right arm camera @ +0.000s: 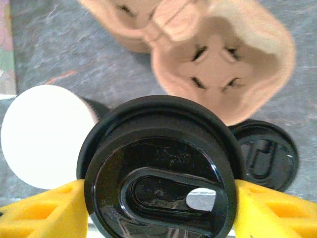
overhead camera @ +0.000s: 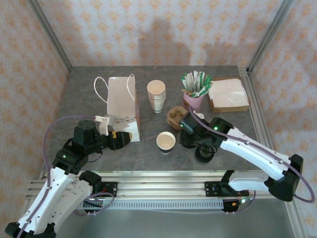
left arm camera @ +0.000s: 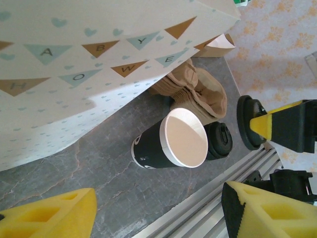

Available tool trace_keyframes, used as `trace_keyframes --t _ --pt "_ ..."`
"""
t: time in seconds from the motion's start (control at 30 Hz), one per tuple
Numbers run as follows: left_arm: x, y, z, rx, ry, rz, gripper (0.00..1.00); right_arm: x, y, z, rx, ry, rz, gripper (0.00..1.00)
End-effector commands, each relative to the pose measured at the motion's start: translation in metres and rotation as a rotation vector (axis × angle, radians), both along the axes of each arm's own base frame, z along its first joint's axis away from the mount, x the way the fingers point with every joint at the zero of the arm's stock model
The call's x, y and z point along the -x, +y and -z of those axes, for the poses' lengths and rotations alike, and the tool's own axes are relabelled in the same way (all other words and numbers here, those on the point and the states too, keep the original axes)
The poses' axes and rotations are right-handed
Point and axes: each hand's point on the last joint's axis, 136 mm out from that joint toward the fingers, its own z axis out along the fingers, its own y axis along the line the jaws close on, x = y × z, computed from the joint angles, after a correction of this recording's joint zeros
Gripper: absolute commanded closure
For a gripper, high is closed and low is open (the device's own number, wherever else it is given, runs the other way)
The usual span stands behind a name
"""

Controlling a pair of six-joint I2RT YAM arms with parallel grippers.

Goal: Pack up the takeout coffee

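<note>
The takeout coffee cup (overhead camera: 166, 142), dark outside and pale inside, stands upright and lidless near the table's front middle; it also shows as the cup (left arm camera: 171, 144) and the pale cup mouth (right arm camera: 42, 136). My right gripper (right arm camera: 158, 213) is shut on a black lid (right arm camera: 158, 171), which sits between the yellow fingers (right arm camera: 44, 213). In the top view the right gripper (overhead camera: 189, 135) hangs just right of the cup. My left gripper (left arm camera: 156, 210) is open with nothing in it, and this left gripper (overhead camera: 126, 139) sits at the foot of the white paper bag (overhead camera: 121, 99), left of the cup.
A brown pulp cup carrier (overhead camera: 175, 116) lies behind the cup. More black lids (overhead camera: 204, 154) rest at the front right. A stack of cream cups (overhead camera: 156, 95), a pink pot of sachets (overhead camera: 194, 91) and a napkin box (overhead camera: 229, 95) stand at the back.
</note>
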Motion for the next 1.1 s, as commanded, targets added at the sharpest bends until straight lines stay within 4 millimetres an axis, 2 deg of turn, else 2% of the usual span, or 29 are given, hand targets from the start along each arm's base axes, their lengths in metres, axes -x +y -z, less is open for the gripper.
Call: trace_keyframes --t 0.0,0.17,0.43,0.67,1.07 --pt "0.002 -0.004 0.006 -0.011 0.013 0.023 0.31 0.002 0.029 -0.010 -0.033 0.018 -0.110 0.32" --pt "0.008 -0.007 0.008 -0.039 0.040 0.025 0.32 0.002 0.057 -0.012 -0.041 0.053 -0.169 0.32" --pt "0.020 -0.005 0.011 0.021 0.090 -0.038 0.34 -0.004 0.080 0.001 0.017 0.100 -0.227 0.32" --pt "0.023 -0.006 0.023 0.030 0.109 -0.055 0.34 -0.011 0.092 0.010 0.051 0.115 -0.240 0.32" --pt "0.023 -0.020 0.035 0.008 0.127 -0.020 0.34 -0.012 0.094 0.028 0.083 0.143 -0.234 0.31"
